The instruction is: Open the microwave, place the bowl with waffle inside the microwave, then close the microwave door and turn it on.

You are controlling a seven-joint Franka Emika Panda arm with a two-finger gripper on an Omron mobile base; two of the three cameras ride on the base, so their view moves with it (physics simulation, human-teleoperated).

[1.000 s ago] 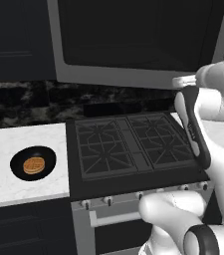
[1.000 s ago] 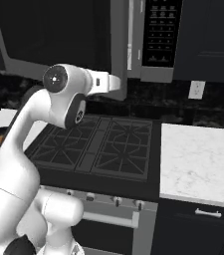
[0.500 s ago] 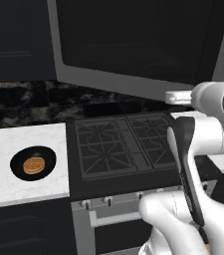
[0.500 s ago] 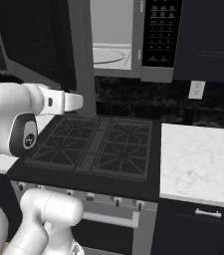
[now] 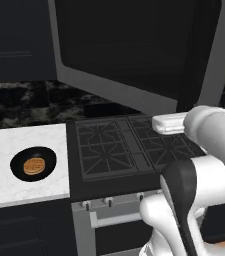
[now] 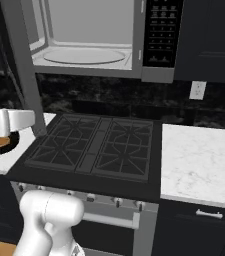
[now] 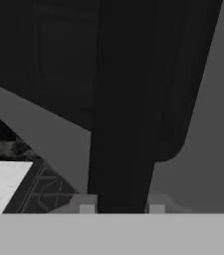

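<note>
Straddling the black door handle [image 7: 121, 124], the gripper [image 7: 121, 205] stood spread; microwave door [image 5: 134, 55] hung open; no writing was legible.

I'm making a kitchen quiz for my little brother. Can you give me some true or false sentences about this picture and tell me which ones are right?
1. The microwave door is swung open. True.
2. The waffle lies on the stove. False: it sits in the black bowl on the white counter to the left of the stove.
3. The microwave has nothing inside but its round glass plate. True.
4. The bowl is already in the microwave. False: it is still on the counter.
5. There is a pot on the stove burners. False: the burners are bare.
6. A white counter also lies to the right of the stove. True.
</note>
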